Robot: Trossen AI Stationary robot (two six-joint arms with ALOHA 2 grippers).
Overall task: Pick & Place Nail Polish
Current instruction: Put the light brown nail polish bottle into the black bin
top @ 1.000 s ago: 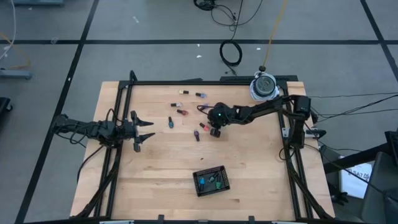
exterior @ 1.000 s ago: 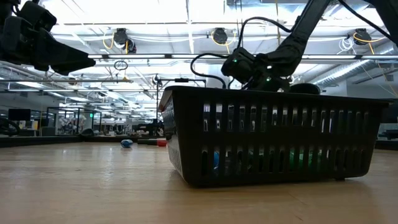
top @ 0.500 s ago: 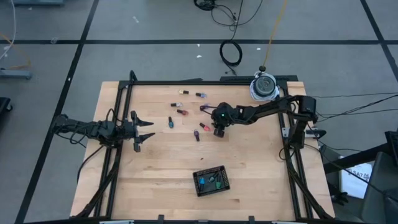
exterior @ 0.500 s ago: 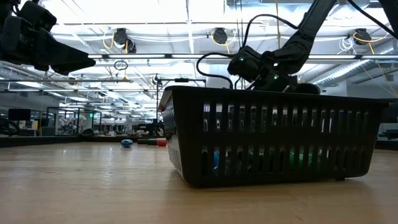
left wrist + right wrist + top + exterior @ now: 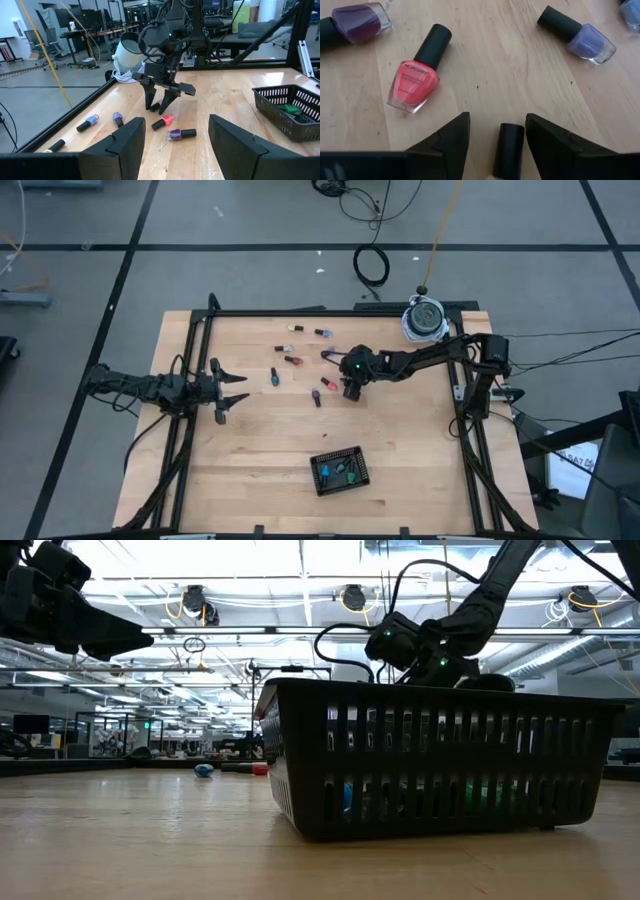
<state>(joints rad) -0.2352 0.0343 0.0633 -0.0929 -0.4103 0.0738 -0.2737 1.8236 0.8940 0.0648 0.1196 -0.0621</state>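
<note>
Several nail polish bottles lie on their sides on the far middle of the wooden table (image 5: 250, 450), among them a coral one (image 5: 415, 75), a purple one (image 5: 357, 22) and a lavender one (image 5: 580, 35). My right gripper (image 5: 348, 391) slants down over them, open. One bottle's dark cap (image 5: 509, 150) lies on the wood between its fingers, and the rest of that bottle is hidden below the picture's edge. My left gripper (image 5: 235, 393) waits open and level at the table's left.
A black slotted basket (image 5: 340, 470) with a few bottles inside stands near the front middle. A white spool (image 5: 425, 318) sits at the far right corner. Black frame rails (image 5: 330, 312) run along the table's edges. Bare wood lies between the basket and the left arm.
</note>
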